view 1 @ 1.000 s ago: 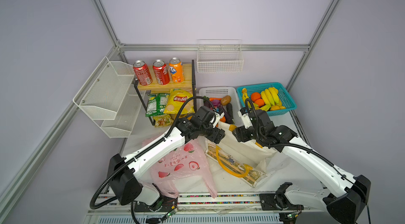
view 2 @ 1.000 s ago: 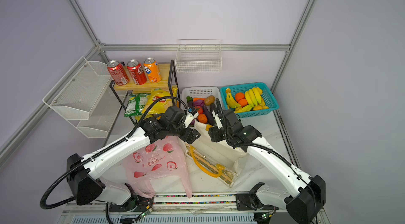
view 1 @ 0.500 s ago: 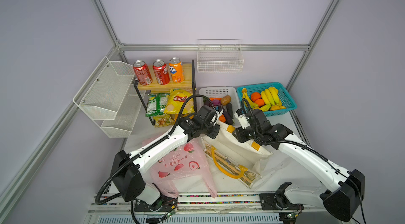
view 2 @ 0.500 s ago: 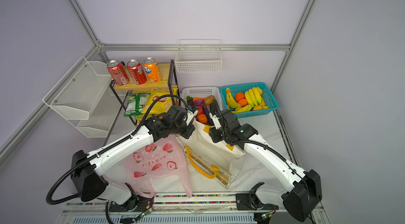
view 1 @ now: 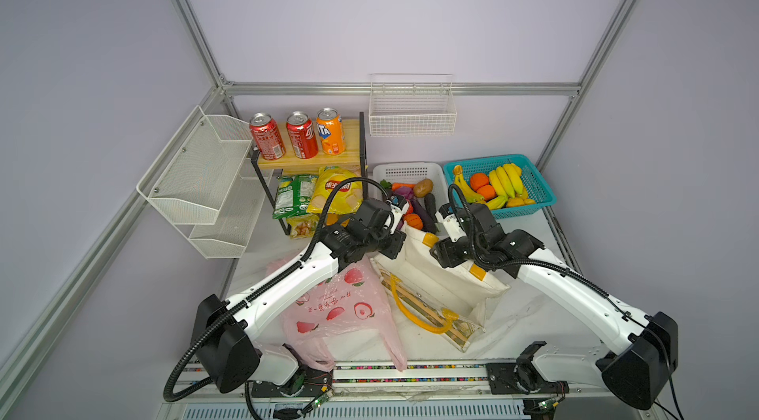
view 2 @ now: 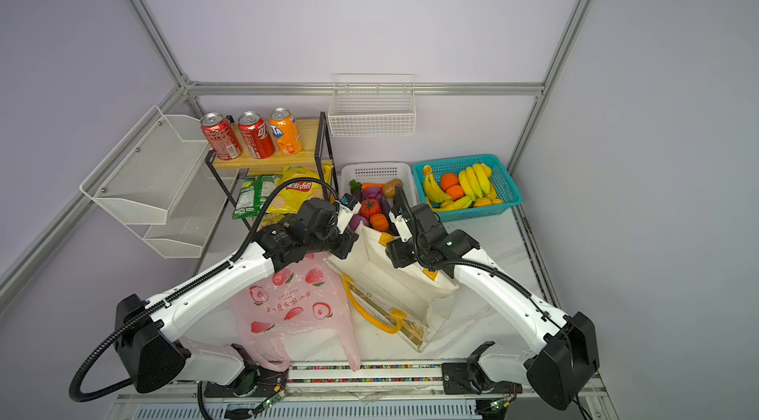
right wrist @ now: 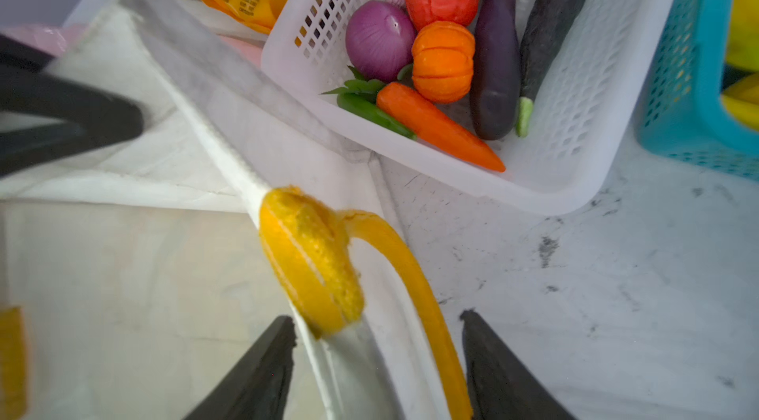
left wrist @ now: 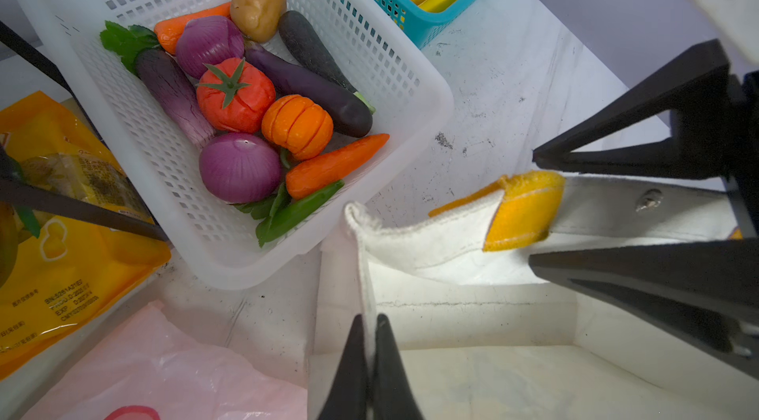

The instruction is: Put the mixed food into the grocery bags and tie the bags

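The cream cloth tote stands with its mouth held open in both top views, beside the pink peach-print bag. My left gripper is shut on the tote's near rim. My right gripper is open, its jaws straddling the opposite rim and the yellow handle without pinching them. The tomato, pumpkin, purple onion and eggplant lie in the white basket. Two red cans stand on the shelf above the yellow chip packet.
A teal basket of bananas and oranges sits at the back right. The orange can shares the wooden shelf. A white wire rack hangs on the left, and a wire basket hangs on the back wall.
My left gripper has closed on the tote's rim. The tote's mouth has spread between the two arms. The right jaws have narrowed a little around the far rim.
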You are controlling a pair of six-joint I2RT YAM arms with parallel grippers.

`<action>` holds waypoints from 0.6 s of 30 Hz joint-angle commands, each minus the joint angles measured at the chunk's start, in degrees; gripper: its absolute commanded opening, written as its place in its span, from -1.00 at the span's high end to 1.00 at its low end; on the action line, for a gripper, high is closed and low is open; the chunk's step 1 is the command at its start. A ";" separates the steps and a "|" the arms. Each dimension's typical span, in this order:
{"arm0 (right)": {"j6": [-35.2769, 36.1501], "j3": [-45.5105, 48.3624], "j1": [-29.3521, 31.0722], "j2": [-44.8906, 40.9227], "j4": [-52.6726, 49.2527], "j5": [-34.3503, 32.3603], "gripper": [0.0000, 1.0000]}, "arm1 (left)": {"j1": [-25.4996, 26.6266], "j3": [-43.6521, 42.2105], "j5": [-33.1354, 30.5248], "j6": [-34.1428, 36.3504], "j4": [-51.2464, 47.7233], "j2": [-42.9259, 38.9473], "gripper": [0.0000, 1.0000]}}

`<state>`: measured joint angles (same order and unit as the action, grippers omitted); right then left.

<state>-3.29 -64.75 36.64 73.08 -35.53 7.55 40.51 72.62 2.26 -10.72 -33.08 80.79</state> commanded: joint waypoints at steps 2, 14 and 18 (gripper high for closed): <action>-0.75 -0.23 -0.08 -1.18 -0.13 0.19 0.23 | -0.35 -1.00 -1.22 0.35 3.53 -0.81 1.00; -0.95 -5.05 5.62 -1.47 -6.80 -27.24 0.84 | -0.35 1.18 -3.42 0.61 -0.88 -0.31 1.00; 0.05 -3.53 6.07 -1.79 -4.84 -30.87 0.85 | -0.35 2.25 -6.13 0.48 -2.34 1.84 1.00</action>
<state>-4.08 -68.12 42.87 72.64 -39.72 -14.31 40.56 72.75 -0.01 -10.72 -33.26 81.43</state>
